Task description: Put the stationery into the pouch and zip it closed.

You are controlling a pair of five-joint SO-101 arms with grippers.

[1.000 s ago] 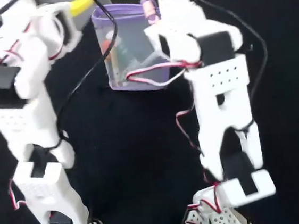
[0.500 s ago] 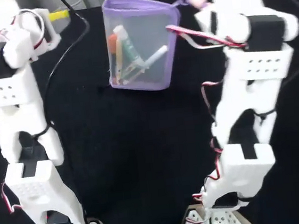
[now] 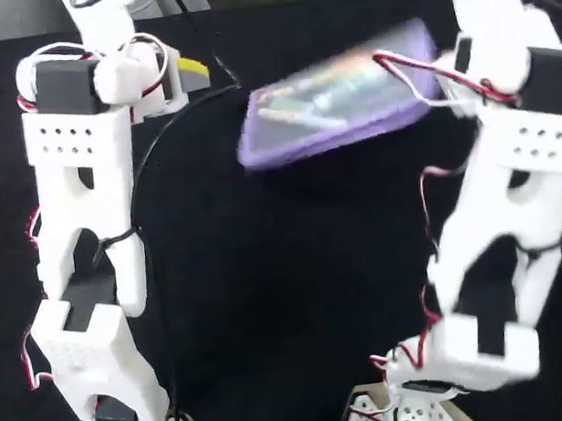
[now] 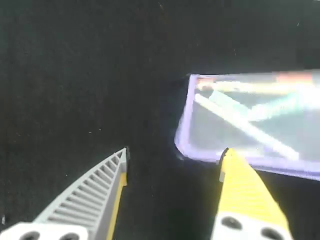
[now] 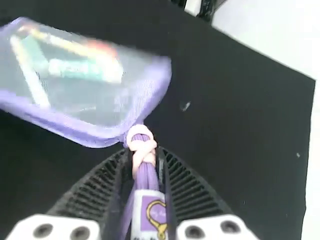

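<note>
The clear pouch [image 3: 334, 94] with purple trim hangs tilted on its side above the black table, between the two arms. Several pens and markers [image 3: 314, 91] in orange, green and white lie inside it. My right gripper [image 5: 141, 156] is shut on the purple strap [image 5: 142, 172] at the pouch's corner, and the pouch [image 5: 85, 82] dangles just past its fingertips. My left gripper [image 4: 172, 160] is open with nothing between its fingers, a short way from the pouch's [image 4: 250, 117] near end and not touching it.
The black table [image 3: 290, 300] stretches across the middle and front. The left arm's white body [image 3: 84, 201] stands at the left and the right arm's [image 3: 519, 175] at the right, with red and black cables trailing. A pale surface [image 5: 280, 45] lies beyond the table's edge.
The pouch has swung from hanging upright to lying sideways and has shifted right with the right gripper. The right arm has moved away to the right and the left arm has come down, the left gripper clear of the pouch.
</note>
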